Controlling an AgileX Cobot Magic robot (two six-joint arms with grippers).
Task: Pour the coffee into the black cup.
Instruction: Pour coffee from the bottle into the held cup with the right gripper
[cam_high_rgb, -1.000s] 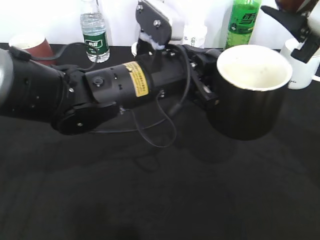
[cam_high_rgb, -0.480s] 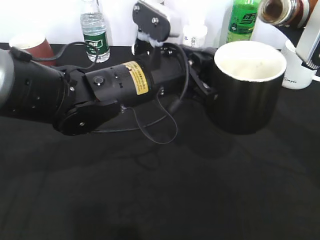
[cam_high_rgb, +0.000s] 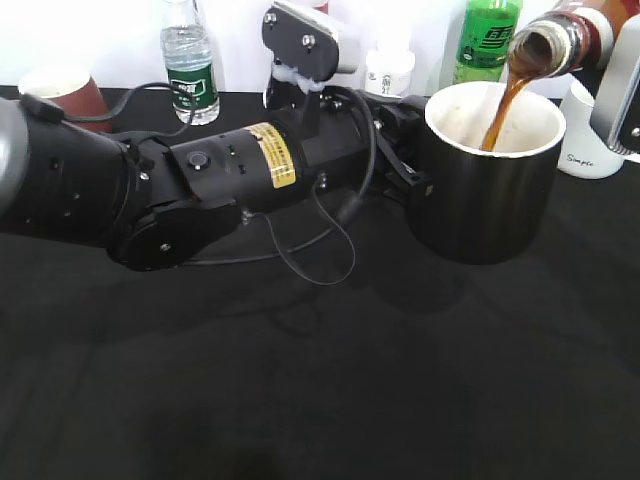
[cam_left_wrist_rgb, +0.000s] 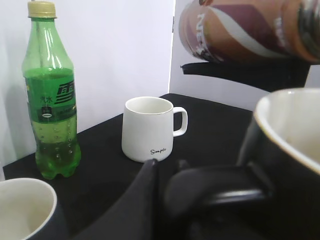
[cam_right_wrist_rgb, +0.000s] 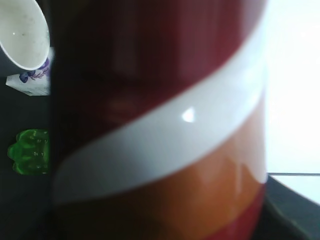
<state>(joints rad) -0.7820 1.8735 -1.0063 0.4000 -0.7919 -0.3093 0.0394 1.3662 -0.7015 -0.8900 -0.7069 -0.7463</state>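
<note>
Two claws busy: my left claw (cam_high_rgb: 405, 150) is clamped on the handle of the black white-lined mug (cam_high_rgb: 487, 190), held well above the black worktop (cam_high_rgb: 320, 380). My right claw (cam_high_rgb: 622, 95) grips the tilted orange-and-white-wrapped coffee bottle (cam_high_rgb: 565, 35), brown stream landing inside the mug.

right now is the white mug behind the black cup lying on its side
No, in the left wrist view the white mug stands upright on the black table, its open mouth facing up and its handle pointing right.
</note>
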